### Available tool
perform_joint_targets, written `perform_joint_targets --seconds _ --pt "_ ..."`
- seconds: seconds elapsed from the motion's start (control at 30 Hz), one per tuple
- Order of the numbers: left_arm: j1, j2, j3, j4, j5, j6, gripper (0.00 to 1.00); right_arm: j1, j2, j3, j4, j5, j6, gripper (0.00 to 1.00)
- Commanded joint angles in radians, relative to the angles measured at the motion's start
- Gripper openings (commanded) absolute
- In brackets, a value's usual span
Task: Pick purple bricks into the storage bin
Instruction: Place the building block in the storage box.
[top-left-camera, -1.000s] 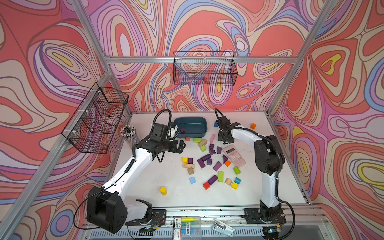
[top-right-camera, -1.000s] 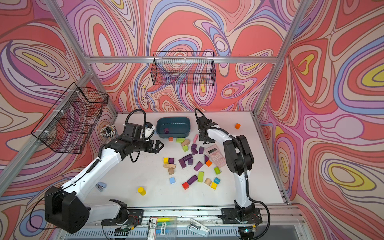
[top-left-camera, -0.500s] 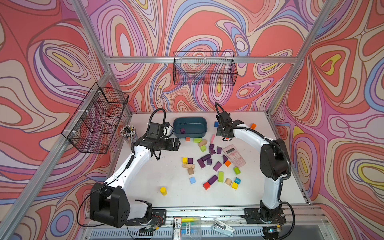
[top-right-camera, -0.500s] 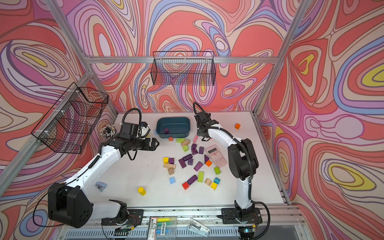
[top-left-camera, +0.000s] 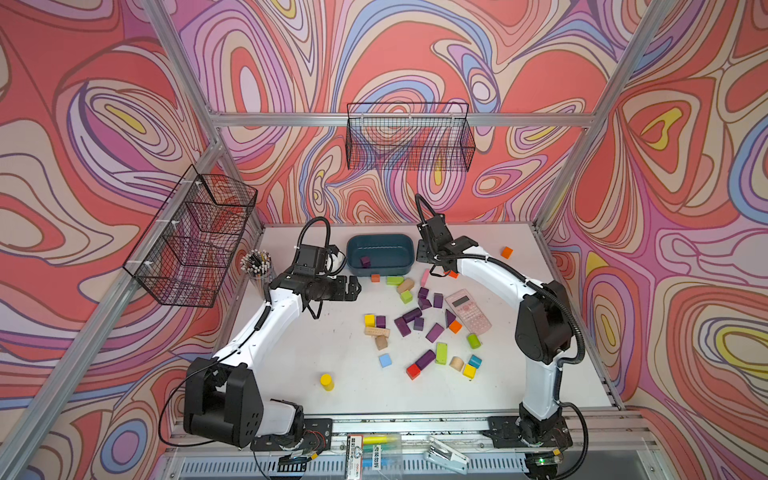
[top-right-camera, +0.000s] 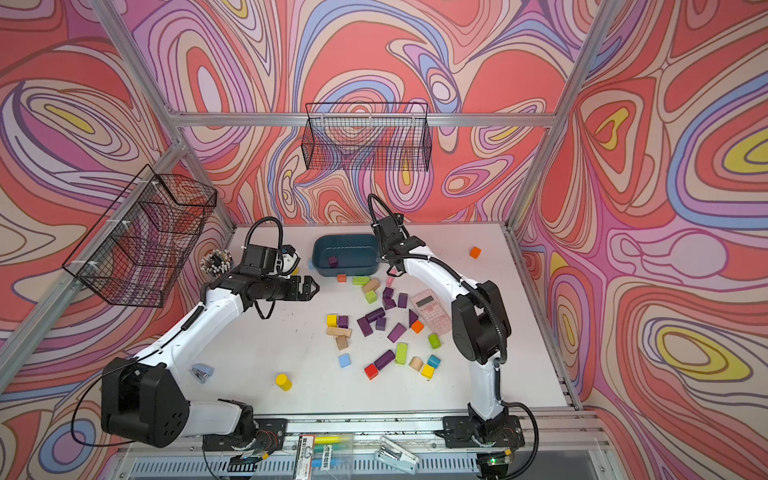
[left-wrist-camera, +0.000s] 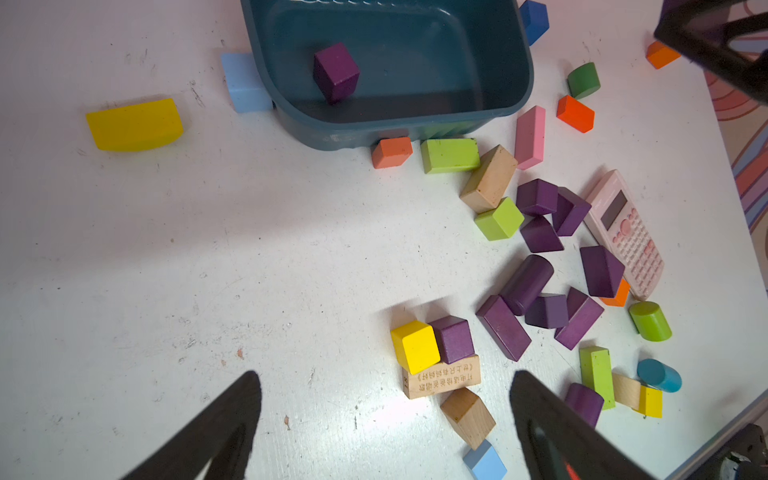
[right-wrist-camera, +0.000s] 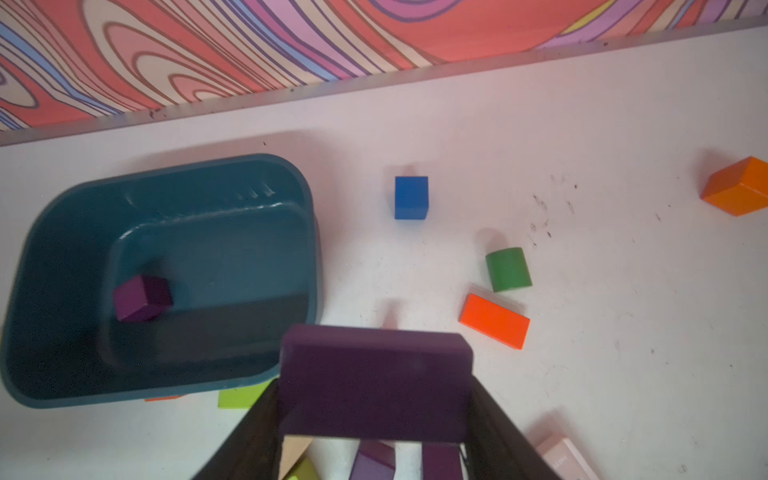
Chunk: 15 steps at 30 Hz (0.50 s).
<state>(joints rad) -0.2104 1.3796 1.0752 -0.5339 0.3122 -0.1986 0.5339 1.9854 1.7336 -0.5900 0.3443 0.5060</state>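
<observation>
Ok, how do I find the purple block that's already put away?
Look along the back of the white table for the dark teal storage bin. One small purple cube sits on its floor. It is the only block inside the bin; all the others are outside it.

You've got 12 purple bricks (left-wrist-camera: 503, 328): 1 gripped by your right gripper (right-wrist-camera: 374, 386), 1 in the storage bin (left-wrist-camera: 415, 129) beside it, 10 scattered ahead of your left gripper (left-wrist-camera: 384, 377). Also 1 calculator (top-left-camera: 467, 311), 2 wire baskets (top-left-camera: 409, 137).
</observation>
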Motion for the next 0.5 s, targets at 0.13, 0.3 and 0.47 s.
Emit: perform_joint_targets --seconds 0.13,0.3,0.47 --pt "0.008 0.035 0.032 -0.016 0.025 -0.015 0.96 0.045 0.11 0.117 0.062 0.001 -0.035 0.5" --pt "0.008 0.045 0.037 -0.027 0.011 -0.016 0.96 0.068 0.163 0.146 0.112 -0.012 -0.059 0.5" --pt "0.008 0.047 0.038 -0.029 0.014 -0.023 0.96 0.078 0.211 0.156 0.187 -0.036 -0.083 0.5"
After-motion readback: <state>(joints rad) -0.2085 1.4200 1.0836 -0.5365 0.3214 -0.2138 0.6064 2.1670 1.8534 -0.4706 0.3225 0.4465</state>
